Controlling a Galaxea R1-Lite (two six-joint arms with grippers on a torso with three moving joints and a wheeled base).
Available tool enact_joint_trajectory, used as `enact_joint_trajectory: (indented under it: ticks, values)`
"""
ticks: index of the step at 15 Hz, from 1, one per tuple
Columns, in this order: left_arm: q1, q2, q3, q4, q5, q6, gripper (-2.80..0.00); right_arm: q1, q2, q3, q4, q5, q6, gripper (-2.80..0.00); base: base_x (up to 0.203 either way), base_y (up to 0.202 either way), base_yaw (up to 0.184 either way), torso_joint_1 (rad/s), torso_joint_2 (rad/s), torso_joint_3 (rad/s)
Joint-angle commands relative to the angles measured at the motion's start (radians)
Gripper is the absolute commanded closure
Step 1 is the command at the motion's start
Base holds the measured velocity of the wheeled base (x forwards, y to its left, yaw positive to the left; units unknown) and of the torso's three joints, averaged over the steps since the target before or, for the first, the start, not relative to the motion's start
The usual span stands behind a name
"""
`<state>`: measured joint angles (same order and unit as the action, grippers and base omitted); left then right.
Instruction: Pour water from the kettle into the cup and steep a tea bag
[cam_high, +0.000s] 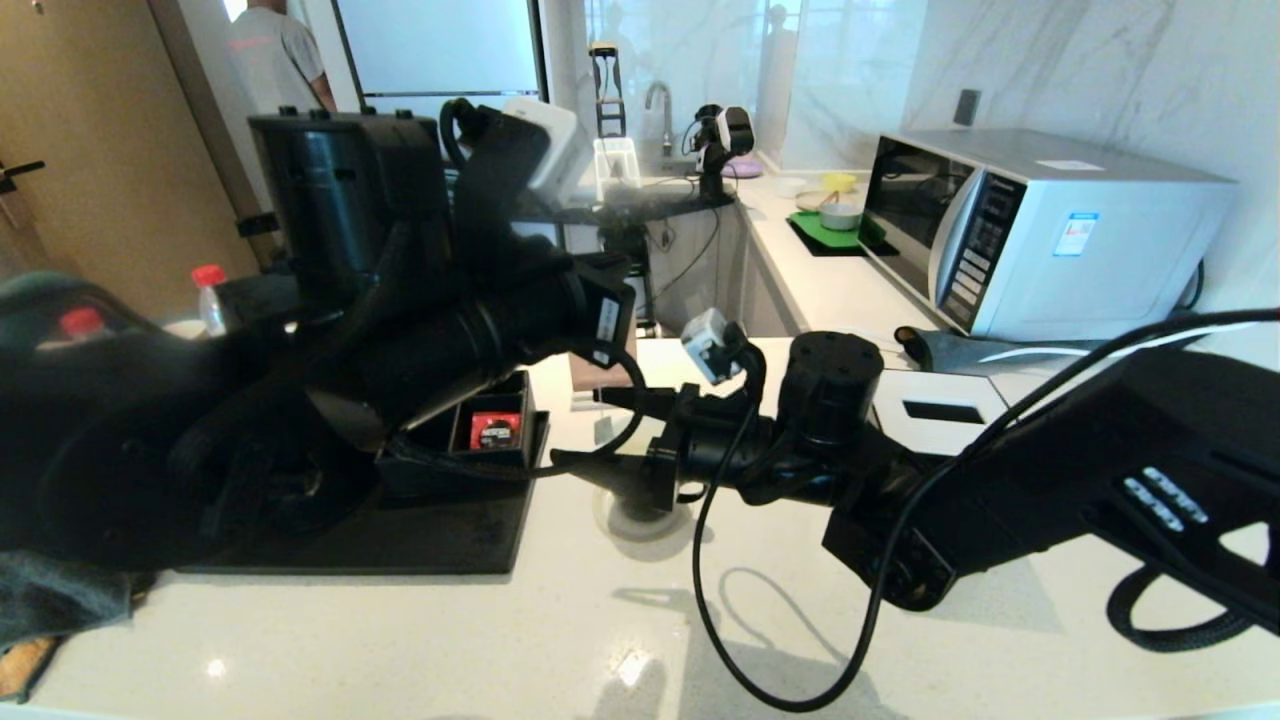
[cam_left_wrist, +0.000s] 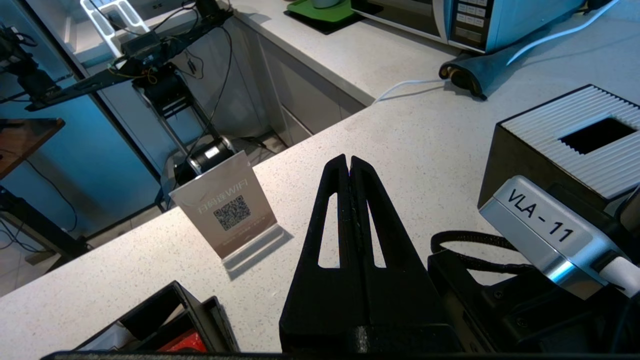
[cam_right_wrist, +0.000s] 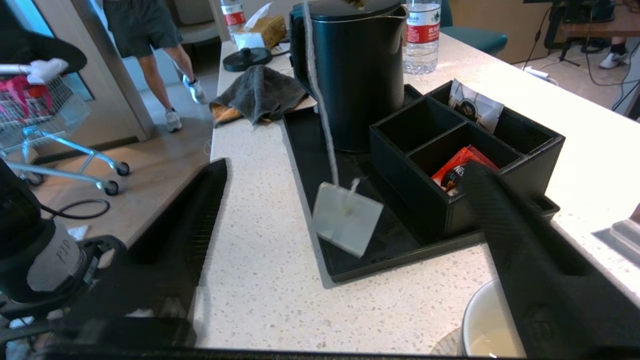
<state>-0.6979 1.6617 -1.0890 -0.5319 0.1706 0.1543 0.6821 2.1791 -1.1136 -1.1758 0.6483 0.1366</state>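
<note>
My right gripper (cam_right_wrist: 345, 170) (cam_high: 577, 428) stands open just above the counter, its fingers wide apart on either side of a dangling white square tag (cam_right_wrist: 345, 217) (cam_high: 603, 430). The tag hangs on a thin string (cam_right_wrist: 320, 100) that runs up out of the right wrist view; a brownish bit of the tea bag (cam_right_wrist: 357, 3) shows at that view's top edge. My left gripper (cam_left_wrist: 349, 161) is raised above this spot, its fingers pressed together on the tea bag. The cup (cam_right_wrist: 487, 325) sits by the right finger, holding pale water. The black kettle (cam_right_wrist: 350, 75) stands on the tray behind.
A black tray (cam_right_wrist: 400, 250) carries a compartment box (cam_right_wrist: 500, 145) holding a red sachet (cam_right_wrist: 457, 167). A grey cloth (cam_right_wrist: 257, 92) and water bottles (cam_right_wrist: 422, 35) lie beyond the kettle. A WiFi sign (cam_left_wrist: 225, 210), black tissue box (cam_left_wrist: 565, 145) and microwave (cam_high: 1040, 230) stand further along the counter.
</note>
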Motion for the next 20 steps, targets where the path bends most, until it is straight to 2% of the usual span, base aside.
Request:
enact_joint_trajectory:
  ticks: [1, 17, 20]
  values:
    - [0.0, 0.001, 0.0, -0.003, 0.001, 0.001, 0.0, 0.0, -0.004, 0.0, -0.007, 0.005, 0.001, 0.0, 0.0, 0.0, 0.0, 0.0, 0.0, 0.0]
    - [0.0, 0.0, 0.012, -0.005, 0.001, 0.001, 0.0, -0.003, -0.012, -0.006, -0.004, -0.004, 0.0, 0.0, 0.0, 0.0, 0.0, 0.0, 0.0, 0.0]
    - [0.0, 0.001, 0.028, -0.003, 0.001, -0.019, 0.0, -0.006, -0.014, -0.006, -0.004, -0.01, 0.0, 0.0, 0.0, 0.0, 0.0, 0.0, 0.0, 0.0]
